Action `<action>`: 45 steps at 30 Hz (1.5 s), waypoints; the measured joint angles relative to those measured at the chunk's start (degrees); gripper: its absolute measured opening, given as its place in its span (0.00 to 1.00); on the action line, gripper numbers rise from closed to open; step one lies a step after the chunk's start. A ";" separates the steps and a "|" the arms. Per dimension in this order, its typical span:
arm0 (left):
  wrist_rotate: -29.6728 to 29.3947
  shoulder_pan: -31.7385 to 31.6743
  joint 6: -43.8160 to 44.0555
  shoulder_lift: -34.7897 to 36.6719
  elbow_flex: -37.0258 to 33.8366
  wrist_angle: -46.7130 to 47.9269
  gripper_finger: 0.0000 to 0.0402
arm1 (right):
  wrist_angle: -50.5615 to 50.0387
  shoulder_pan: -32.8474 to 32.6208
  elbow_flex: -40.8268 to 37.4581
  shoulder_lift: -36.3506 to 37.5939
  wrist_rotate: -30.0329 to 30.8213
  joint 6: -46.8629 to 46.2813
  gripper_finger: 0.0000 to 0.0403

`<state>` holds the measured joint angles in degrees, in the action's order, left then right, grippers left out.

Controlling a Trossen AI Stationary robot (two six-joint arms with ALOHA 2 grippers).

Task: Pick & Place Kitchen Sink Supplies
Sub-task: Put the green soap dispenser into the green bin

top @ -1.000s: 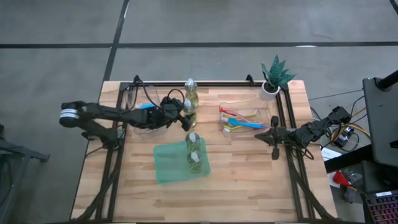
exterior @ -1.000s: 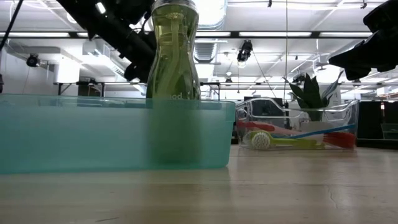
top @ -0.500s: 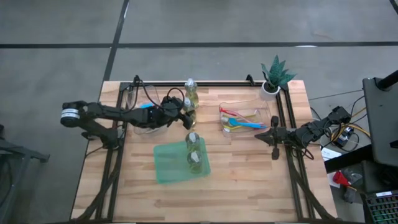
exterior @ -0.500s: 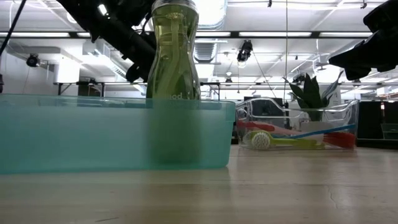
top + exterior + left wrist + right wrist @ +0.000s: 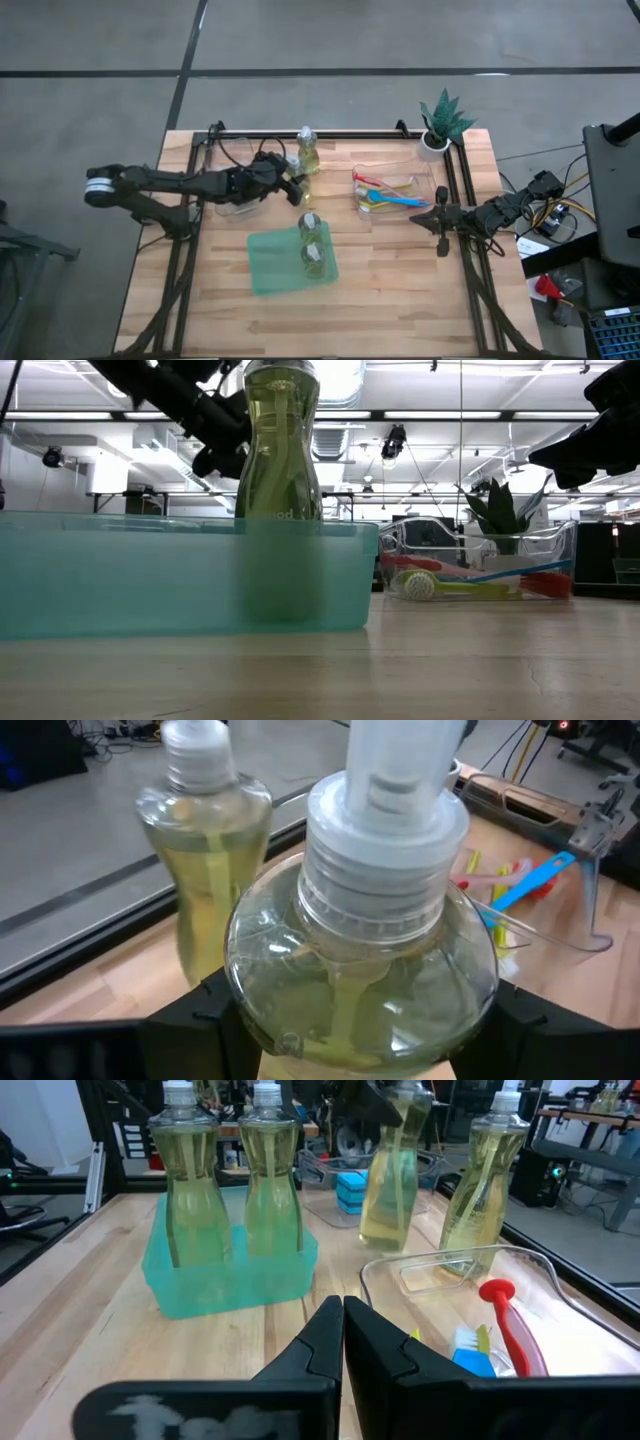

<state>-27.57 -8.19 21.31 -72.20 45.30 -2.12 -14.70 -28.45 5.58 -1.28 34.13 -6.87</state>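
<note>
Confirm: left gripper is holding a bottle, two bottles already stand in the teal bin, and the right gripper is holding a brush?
Not quite. The right gripper holds nothing: the right wrist view shows its fingers shut together and empty, near the clear bin of brushes. The left gripper does hold a bottle, and two bottles stand in the teal bin.

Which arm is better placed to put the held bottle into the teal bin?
Left. The left gripper already clamps the held bottle close behind the teal bin; the right gripper waits shut beside the brush bin.
</note>
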 joint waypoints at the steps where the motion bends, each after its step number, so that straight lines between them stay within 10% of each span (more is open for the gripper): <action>1: 0.00 0.00 -0.05 0.93 0.00 0.84 0.58 | 0.01 -0.02 -0.01 0.00 0.02 0.00 0.02; 24: 20.35 7.34 7.00 25.72 0.09 23.77 0.58 | 0.01 -0.02 0.00 0.00 0.02 0.00 0.02; 45: 9.92 31.56 8.63 15.76 -0.09 18.76 0.58 | 0.01 -0.01 0.00 0.00 0.02 0.00 0.02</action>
<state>-17.65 23.38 29.94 -56.44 45.21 16.64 -14.70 -28.46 5.58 -1.28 34.15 -6.87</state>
